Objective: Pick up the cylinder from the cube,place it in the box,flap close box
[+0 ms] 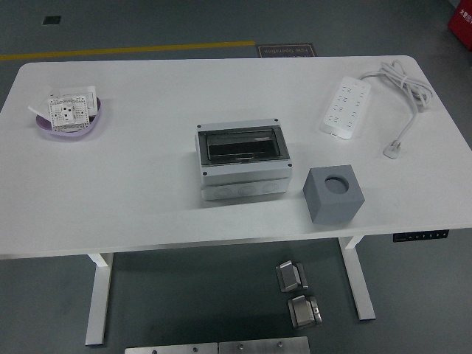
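Observation:
A grey cube [334,193] stands near the table's front edge, right of centre, with a round hole in its top face; whether a cylinder sits in the hole I cannot tell. Left of it sits the light grey box [242,160], its dark see-through flap lying flat over the top. Neither robot hand nor arm is in view, and no person is at the table.
A purple bowl [68,123] holding white socket plates sits at the far left. A white power strip [344,108] with its coiled cable and plug [392,150] lies at the back right. Metal parts lie on the floor under the white table [133,192].

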